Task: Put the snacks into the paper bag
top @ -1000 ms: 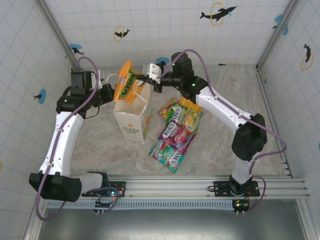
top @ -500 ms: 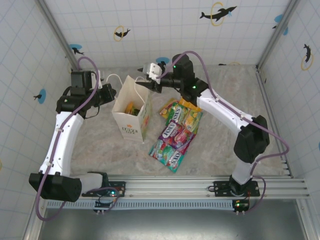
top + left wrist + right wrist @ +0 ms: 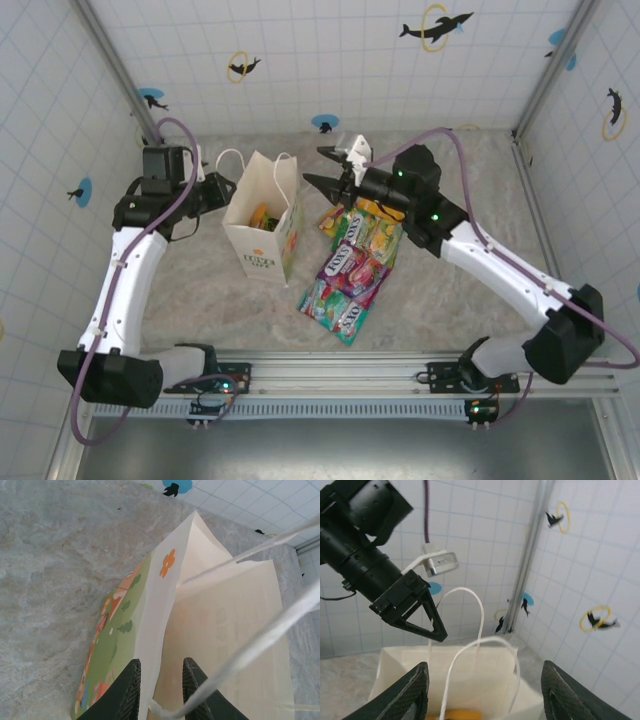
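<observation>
Mottled grey stone-look tabletop (image 3: pixel 200 290), tiled walls. I've got the matte white paper bag (image 3: pixel 262 250) upright, with glossy flat snacks (image 3: pixel 350 265) fanned at its four o'clock. Left gripper (image 3: pixel 161 662) straddles the bag's rim, slightly parted, not pinching. Right gripper (image 3: pixel 484 665) gapes empty at the bag's two o'clock.

Plenty tucked away here
One packet (image 3: pixel 262 215) sits mostly behind the paper bag (image 3: pixel 285 235) walls; bag lettering (image 3: pixel 261 263) too small to read; stacked snacks (image 3: pixel 352 262) overlap.
</observation>
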Motion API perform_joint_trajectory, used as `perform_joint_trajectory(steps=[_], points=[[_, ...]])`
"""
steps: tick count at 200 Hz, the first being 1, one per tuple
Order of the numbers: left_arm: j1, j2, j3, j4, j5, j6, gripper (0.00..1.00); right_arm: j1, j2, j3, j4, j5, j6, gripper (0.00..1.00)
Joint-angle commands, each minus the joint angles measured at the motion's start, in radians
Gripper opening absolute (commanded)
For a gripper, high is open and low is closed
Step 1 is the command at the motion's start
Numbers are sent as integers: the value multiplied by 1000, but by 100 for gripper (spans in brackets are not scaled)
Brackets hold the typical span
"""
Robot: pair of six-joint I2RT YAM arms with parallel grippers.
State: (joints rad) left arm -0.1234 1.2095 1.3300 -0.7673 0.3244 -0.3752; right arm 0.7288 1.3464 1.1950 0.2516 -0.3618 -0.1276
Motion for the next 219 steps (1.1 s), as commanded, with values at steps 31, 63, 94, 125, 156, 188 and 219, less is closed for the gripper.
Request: perform_joint_trajectory(steps=[31,63,94,125,156,188,219], points=[[3,-30,-66,37,30,-13,26,-5,-134,-210,-302,246,337,62],[4,-34,-89,45,45,-14,25,-145,-203,-376,-343,166,467,62],[4,-37,-91,43,44,-14,25,-270,-207,-503,-392,15,621,61],[3,-37,-90,40,34,-14,25,-306,-207,-613,-441,-123,797,63],[4,-35,-96,40,31,-16,24,-289,-234,-772,-283,-205,1021,63],[4,-35,-104,47,33,-21,24,-269,-234,-865,-128,-157,1138,63],[2,-28,-98,45,38,-19,23,-254,-191,-896,21,-161,1195,62]])
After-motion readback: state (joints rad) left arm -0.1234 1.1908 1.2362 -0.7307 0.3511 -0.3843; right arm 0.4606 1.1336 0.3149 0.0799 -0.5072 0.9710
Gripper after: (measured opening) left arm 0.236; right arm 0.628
